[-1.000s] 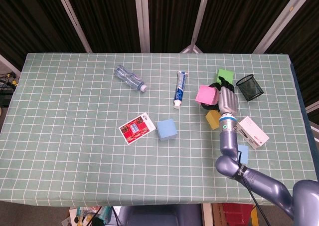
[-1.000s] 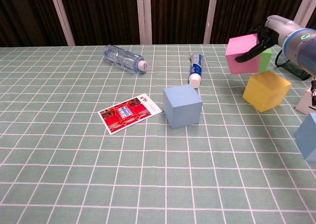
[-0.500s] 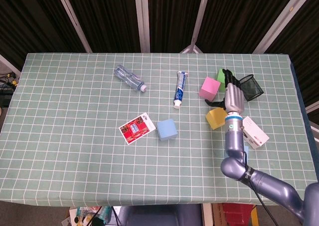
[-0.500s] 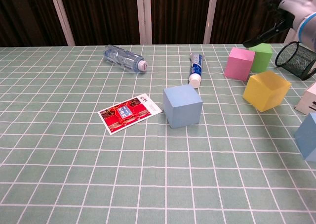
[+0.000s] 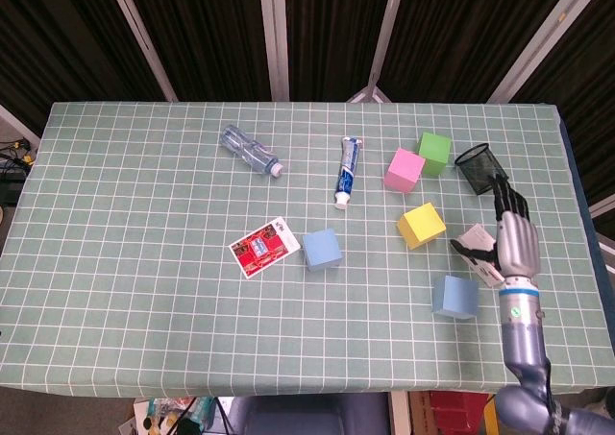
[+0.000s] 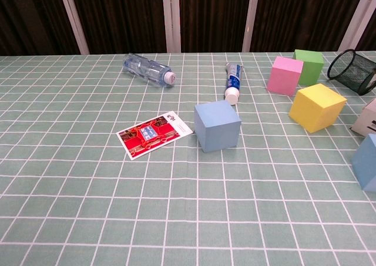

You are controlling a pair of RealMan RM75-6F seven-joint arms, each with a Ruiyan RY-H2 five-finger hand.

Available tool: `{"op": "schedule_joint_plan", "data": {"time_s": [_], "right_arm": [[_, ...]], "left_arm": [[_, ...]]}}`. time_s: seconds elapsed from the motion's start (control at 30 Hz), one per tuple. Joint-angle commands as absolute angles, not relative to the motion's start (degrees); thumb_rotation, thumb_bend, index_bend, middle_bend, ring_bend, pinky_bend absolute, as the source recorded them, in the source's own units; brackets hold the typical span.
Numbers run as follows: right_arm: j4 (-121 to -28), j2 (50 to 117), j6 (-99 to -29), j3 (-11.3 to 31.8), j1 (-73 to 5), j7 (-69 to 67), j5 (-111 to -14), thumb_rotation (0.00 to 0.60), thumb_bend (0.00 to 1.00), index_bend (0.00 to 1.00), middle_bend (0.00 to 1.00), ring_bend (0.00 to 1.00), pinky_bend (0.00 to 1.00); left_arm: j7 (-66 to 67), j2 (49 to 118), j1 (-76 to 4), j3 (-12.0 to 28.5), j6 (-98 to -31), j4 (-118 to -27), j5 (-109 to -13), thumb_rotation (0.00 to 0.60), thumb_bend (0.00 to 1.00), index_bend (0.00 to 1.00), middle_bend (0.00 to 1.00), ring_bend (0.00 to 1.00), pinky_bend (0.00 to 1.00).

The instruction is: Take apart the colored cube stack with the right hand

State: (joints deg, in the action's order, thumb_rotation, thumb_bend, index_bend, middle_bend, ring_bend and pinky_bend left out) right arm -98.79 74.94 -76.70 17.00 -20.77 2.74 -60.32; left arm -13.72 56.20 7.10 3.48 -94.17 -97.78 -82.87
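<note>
Since 1 second back the right hand (image 5: 514,240) had let go of the pink foam cube (image 5: 404,169) and pulled back toward the near right edge of the green checked tablecloth (image 5: 144,262). Fingers were spread and it held nothing, hovering over the white cardboard box (image 5: 478,244). Chest view didn't catch the hand at all, and the left hand wasn't visible in either camera.

Stack was fully apart at that point: pink cube sat flat on the cloth right beside the green foam cube (image 5: 434,153), looked like they touched or nearly so. Yellow foam cube (image 5: 422,225) sat a bit nearer, on its own. Pale blue foam cube (image 5: 455,297) lay just beside the hand, and a second blue foam cube (image 5: 322,250) sat mid-table next to the red playing-card pack (image 5: 264,246).

Also there: black mesh pen cup (image 5: 480,168), blue-and-white toothpaste tube (image 5: 348,171), clear plastic water bottle (image 5: 250,151) lying on its side.
</note>
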Motion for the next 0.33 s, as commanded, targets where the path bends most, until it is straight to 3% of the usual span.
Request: {"op": "schedule_joint_plan", "data": {"time_s": [0.03,0.17,0.33], "right_arm": [[-100.3,71.8,-84.4,8.0,-12.6,-2.2,-72.6,0.6,0.12,0.0,0.01,0.06,0.0],[-97.3,71.6,-87.9,4.4,-9.8,0.6,-77.6,0.6,0.12,0.0,0.01,0.06,0.0],[-95.5,71.4,-91.1,3.8,-7.9,3.2,-79.9,0.6,0.12,0.0,0.01,0.04,0.0]], "left_arm": [[-13.7,56.2,7.1,3.3,-94.3,-97.7,-83.2,0.6,0.18,0.07,0.0,0.0,0.0],[-14.1,56.2,7.4,3.2,-94.7,-97.5,-83.6,0.6,0.18,0.07,0.0,0.0,0.0],[-14.8,56.1,7.4,3.2,-94.9,-97.1,-83.8,0.6,0.18,0.07,0.0,0.0,0.0]]}}
